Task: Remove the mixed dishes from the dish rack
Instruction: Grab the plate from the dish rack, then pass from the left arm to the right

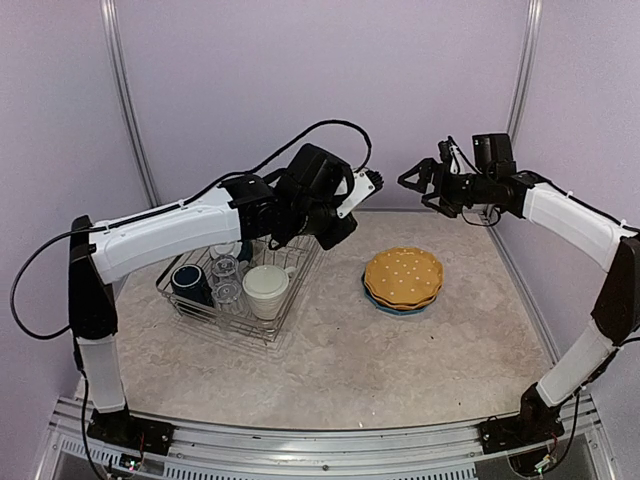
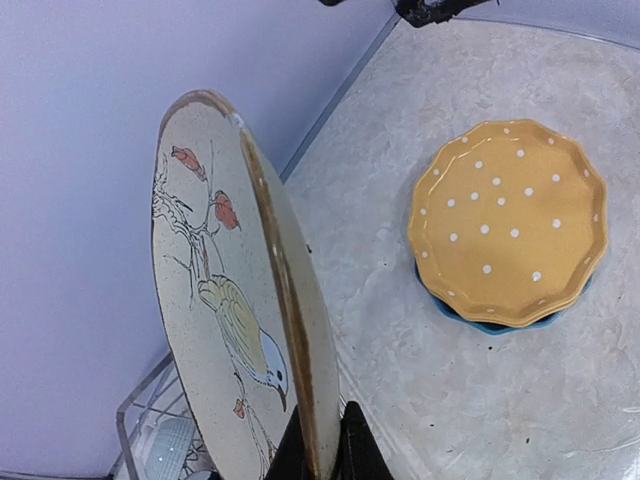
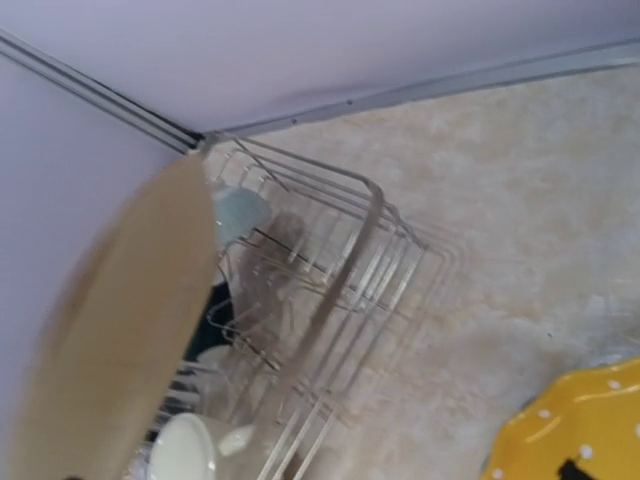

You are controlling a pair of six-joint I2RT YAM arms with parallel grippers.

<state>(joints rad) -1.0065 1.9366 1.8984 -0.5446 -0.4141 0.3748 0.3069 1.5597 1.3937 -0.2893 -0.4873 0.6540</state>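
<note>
Above the table (image 1: 340,360) beside the dish rack (image 1: 240,325): cream bird plate (image 2: 215,290), upright, pinched at its lower rim by the left tool (image 2: 318,445); right tool (image 1: 412,182) gaping, empty; risk: thin rim grip slips, plate drops.

Pale lilac matte walls (image 1: 300,60) enclose a beige marbled stone-look tabletop (image 1: 340,360); thin silver metal strips (image 1: 127,100) run up the back corners, a ribbed aluminium rail (image 1: 320,450) edges the near side, under soft, even light

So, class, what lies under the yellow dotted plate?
A blue plate, with only its rim showing below the yellow plate. Its middle, and anything else between them, is covered.
</note>
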